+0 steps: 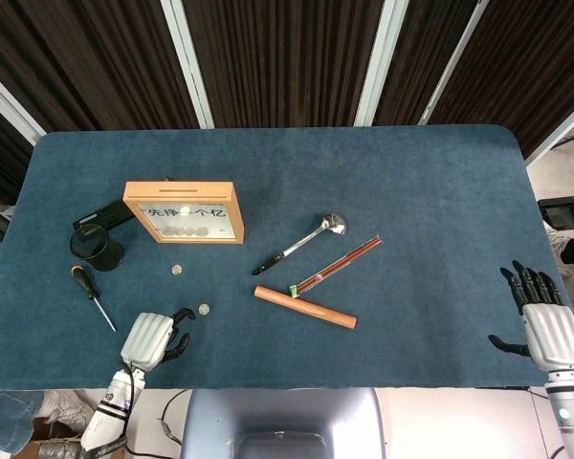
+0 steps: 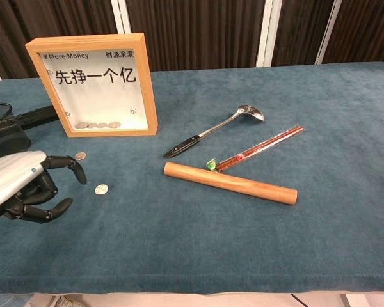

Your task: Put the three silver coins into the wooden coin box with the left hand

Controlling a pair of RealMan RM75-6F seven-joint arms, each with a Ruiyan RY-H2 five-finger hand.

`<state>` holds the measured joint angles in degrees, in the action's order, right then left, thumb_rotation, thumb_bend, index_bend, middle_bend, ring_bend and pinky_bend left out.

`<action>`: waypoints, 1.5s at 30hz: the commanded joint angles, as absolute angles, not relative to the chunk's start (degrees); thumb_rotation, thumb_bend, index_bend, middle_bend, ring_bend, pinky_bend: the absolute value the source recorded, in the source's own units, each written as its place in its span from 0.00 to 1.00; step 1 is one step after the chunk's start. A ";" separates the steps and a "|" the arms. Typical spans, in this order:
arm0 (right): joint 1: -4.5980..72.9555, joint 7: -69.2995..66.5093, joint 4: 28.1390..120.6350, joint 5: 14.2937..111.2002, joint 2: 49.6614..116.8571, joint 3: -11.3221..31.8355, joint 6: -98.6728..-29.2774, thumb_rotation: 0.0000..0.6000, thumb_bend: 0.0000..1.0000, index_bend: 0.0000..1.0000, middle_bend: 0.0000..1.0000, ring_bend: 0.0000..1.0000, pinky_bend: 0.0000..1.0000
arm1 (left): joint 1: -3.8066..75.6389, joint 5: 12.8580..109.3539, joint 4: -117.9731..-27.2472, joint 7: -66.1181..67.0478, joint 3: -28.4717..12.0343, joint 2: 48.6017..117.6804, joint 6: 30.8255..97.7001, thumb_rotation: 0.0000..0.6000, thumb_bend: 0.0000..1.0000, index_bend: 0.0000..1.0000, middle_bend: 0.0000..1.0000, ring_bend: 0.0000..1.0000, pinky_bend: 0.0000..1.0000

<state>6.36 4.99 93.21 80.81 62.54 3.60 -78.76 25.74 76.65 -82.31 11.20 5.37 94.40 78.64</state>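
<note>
Chest view shows the left hand (image 2: 22, 187) low over the bench (image 2: 198, 243), fingers curled loosely, holding nothing, just beside the near coin (image 2: 102, 189); it could push this flat coin away. Second coin (image 2: 81, 156) lies before the wooden coin box (image 2: 93, 84). Right hand (image 1: 547, 328) waits spread, empty.

Both hands looked alike — the left hand (image 1: 153, 337) and the right hand (image 1: 543, 323) each had a ribbed, silver-grey shell across the back and black jointed fingers — on white forearm segments ringed with dark bands
</note>
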 commanded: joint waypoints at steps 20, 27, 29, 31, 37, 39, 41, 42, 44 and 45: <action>6.64 5.70 92.93 80.31 62.87 3.61 -78.14 1.00 0.14 0.00 0.00 0.00 0.00 | 27.65 71.14 -73.74 18.41 -3.69 102.11 69.83 1.00 0.42 0.41 1.00 1.00 1.00; 6.53 5.37 92.91 80.26 62.73 3.64 -78.27 1.00 0.14 0.00 0.00 0.00 0.00 | 27.54 71.03 -73.58 19.71 -4.15 102.40 68.84 1.00 0.42 0.42 1.00 1.00 1.00; 6.52 5.38 92.93 80.39 62.71 3.60 -78.33 1.00 0.14 0.00 0.00 0.00 0.00 | 27.53 70.88 -73.51 20.10 -4.29 102.58 68.46 1.00 0.42 0.42 1.00 1.00 1.00; 6.49 5.36 92.96 80.47 62.71 3.59 -78.43 1.00 0.14 0.00 0.00 0.00 0.00 | 27.49 70.85 -73.38 20.34 -4.33 102.69 68.22 1.00 0.42 0.42 1.00 1.00 1.00; 6.50 5.36 92.94 80.34 62.69 3.59 -78.33 1.00 0.14 0.00 0.00 0.00 0.00 | 27.26 70.82 -72.88 20.45 -4.59 103.07 67.65 1.00 0.42 0.42 1.00 1.00 1.00; 6.52 5.40 92.95 80.39 62.71 3.59 -78.33 1.00 0.14 0.00 0.00 0.00 0.00 | 27.26 70.91 -72.50 20.58 -4.72 103.24 67.54 1.00 0.42 0.42 1.00 1.00 1.00; 6.51 5.39 93.01 80.38 62.65 3.59 -78.33 1.00 0.14 0.00 0.00 0.00 0.00 | 27.22 70.97 -72.21 20.63 -4.80 103.41 67.42 1.00 0.42 0.42 1.00 1.00 1.00; 6.51 5.39 93.01 80.34 62.65 3.61 -78.33 1.00 0.14 0.00 0.00 0.00 0.00 | 27.21 70.99 -72.09 20.66 -4.83 103.46 67.36 1.00 0.42 0.42 1.00 1.00 1.00; 6.51 5.34 93.02 80.25 62.59 3.63 -78.31 1.00 0.14 0.00 0.00 0.00 0.00 | 27.16 71.05 -71.81 20.70 -4.89 103.58 67.24 1.00 0.42 0.41 1.00 1.00 1.00; 6.48 5.29 92.99 80.25 62.59 3.63 -78.35 1.00 0.14 0.00 0.00 0.00 0.00 | 27.13 71.07 -71.75 20.72 -4.91 103.60 67.19 1.00 0.42 0.41 1.00 1.00 1.00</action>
<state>6.48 5.29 93.00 80.26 62.59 3.63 -78.35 27.14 71.06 -71.76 20.72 -4.90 103.59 67.21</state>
